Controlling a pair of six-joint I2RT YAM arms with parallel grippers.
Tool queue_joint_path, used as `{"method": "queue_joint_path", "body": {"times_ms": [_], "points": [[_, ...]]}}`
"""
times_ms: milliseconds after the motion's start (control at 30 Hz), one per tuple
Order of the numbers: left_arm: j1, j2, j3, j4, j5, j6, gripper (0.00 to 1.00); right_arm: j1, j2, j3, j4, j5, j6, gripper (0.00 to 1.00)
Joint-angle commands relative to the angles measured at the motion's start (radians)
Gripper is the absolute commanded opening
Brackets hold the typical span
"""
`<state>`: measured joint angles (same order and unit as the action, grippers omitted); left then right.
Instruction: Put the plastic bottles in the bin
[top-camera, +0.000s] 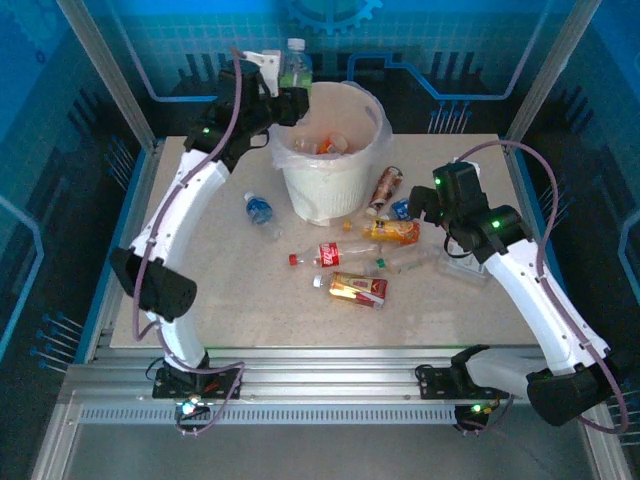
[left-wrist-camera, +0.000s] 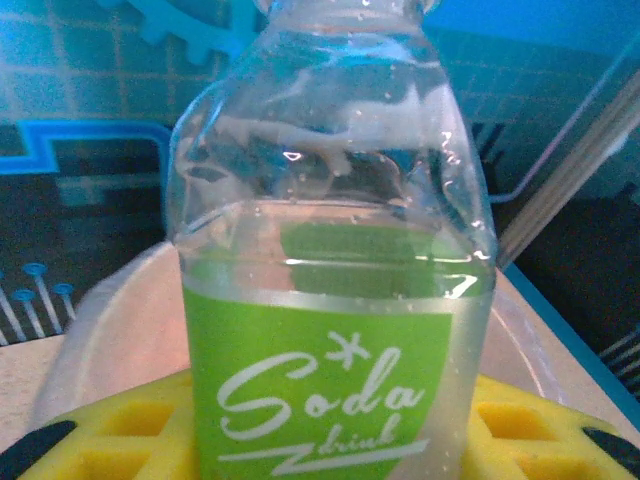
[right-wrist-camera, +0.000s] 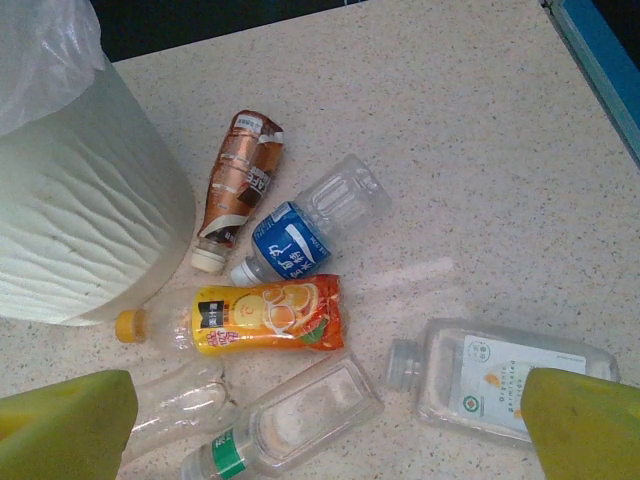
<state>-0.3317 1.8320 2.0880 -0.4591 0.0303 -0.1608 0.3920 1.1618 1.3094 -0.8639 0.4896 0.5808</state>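
We see the left gripper (top-camera: 290, 100) pinching an upright green-labelled bottle (top-camera: 296, 66) at the far-left rim of the bin (top-camera: 325, 195). The right gripper (right-wrist-camera: 320, 430) hangs with fingers spread wide above loose bottles (right-wrist-camera: 268, 317) lying beside the bin.

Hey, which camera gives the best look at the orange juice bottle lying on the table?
The right wrist view: the orange bottle lies whole and close, cap and fruit label sharp, just below the blue-labelled bottle. The top view shows the orange bottle only as a small orange shape near the base of the bin.
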Motion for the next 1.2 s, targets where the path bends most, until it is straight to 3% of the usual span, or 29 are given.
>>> {"method": "queue_joint_path", "body": {"times_ms": [0, 200, 700, 1167], "points": [[0.006, 0.064, 0.075, -0.036, 0.116, -0.032, 0.39, -0.01, 0.004, -0.01, -0.002, -0.012, 0.023, 1.0], [0.003, 0.155, 0.124, -0.078, 0.188, -0.042, 0.4, -0.008, 0.012, -0.018, 0.002, -0.032, 0.037, 1.0], [-0.026, 0.29, 0.152, -0.189, 0.197, 0.035, 0.44, -0.008, 0.022, -0.041, 0.002, -0.043, 0.05, 1.0], [-0.026, 0.355, 0.168, -0.226, 0.195, 0.056, 0.57, -0.008, 0.027, -0.056, 0.006, -0.045, 0.054, 1.0]]}}
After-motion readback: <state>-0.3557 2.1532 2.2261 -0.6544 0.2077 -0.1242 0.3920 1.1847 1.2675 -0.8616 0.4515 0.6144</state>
